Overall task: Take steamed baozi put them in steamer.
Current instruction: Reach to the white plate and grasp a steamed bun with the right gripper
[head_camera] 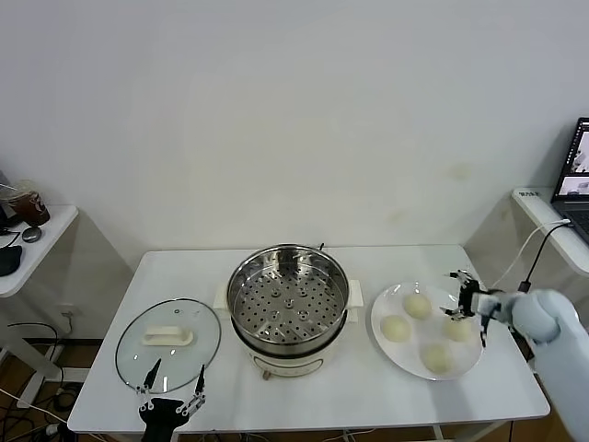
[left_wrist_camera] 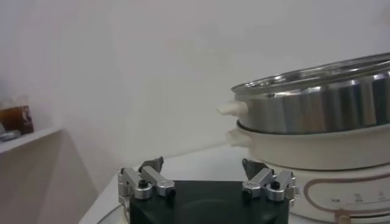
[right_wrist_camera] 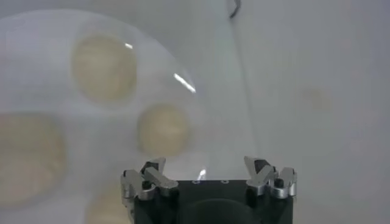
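Note:
The steamer (head_camera: 288, 299), a shiny steel pot with a perforated tray on a white base, stands mid-table and holds nothing; it also shows at the right of the left wrist view (left_wrist_camera: 317, 109). Several cream-white steamed baozi (head_camera: 417, 305) lie on a white plate (head_camera: 382, 345) to its right. My right gripper (head_camera: 467, 302) hovers open over the plate's right side, just above the rightmost baozi (head_camera: 457, 328). In the right wrist view, the open right gripper (right_wrist_camera: 207, 165) is empty, with a baozi (right_wrist_camera: 163, 129) on the plate (right_wrist_camera: 207, 122) just ahead. My left gripper (head_camera: 175, 370) (left_wrist_camera: 203, 167) stands open and empty at the table's front left.
A round glass lid with a white handle (head_camera: 168, 343) lies left of the steamer, just beyond the left gripper. A side table with dark items (head_camera: 28, 226) stands far left. A laptop (head_camera: 575, 175) and a cable (head_camera: 534, 253) sit at the far right.

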`<action>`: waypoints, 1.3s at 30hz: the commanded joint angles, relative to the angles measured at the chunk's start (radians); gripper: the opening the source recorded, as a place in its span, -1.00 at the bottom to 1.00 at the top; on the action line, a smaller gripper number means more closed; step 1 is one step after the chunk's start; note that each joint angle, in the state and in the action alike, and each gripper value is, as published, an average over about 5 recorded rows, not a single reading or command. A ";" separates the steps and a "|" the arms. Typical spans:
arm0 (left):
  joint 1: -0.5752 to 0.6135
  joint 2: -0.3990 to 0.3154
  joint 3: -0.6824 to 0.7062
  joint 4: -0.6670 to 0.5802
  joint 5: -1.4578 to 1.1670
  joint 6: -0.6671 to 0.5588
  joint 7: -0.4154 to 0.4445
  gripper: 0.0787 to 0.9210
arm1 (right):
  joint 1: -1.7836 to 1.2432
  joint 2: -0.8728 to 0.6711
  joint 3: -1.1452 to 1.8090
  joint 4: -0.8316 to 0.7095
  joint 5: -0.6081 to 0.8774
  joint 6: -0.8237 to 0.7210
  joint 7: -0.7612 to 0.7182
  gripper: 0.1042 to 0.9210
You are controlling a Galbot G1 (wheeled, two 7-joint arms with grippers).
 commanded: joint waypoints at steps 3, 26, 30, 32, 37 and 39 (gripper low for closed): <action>0.001 -0.008 -0.018 0.000 0.035 -0.016 -0.001 0.77 | 0.380 -0.027 -0.406 -0.241 0.090 -0.042 -0.286 0.76; 0.000 -0.015 -0.074 0.017 0.055 -0.060 -0.010 0.77 | 0.514 0.162 -0.593 -0.415 0.058 -0.015 -0.249 0.76; 0.003 -0.015 -0.077 0.021 0.059 -0.069 -0.012 0.77 | 0.517 0.186 -0.599 -0.444 0.043 0.002 -0.243 0.76; 0.006 -0.014 -0.079 0.023 0.061 -0.073 -0.012 0.77 | 0.515 0.196 -0.603 -0.453 0.034 0.004 -0.245 0.76; 0.007 -0.015 -0.082 0.023 0.062 -0.077 -0.012 0.77 | 0.513 0.208 -0.615 -0.458 0.018 0.000 -0.246 0.76; 0.008 -0.017 -0.083 0.023 0.062 -0.078 -0.012 0.77 | 0.514 0.212 -0.618 -0.461 0.012 -0.003 -0.243 0.75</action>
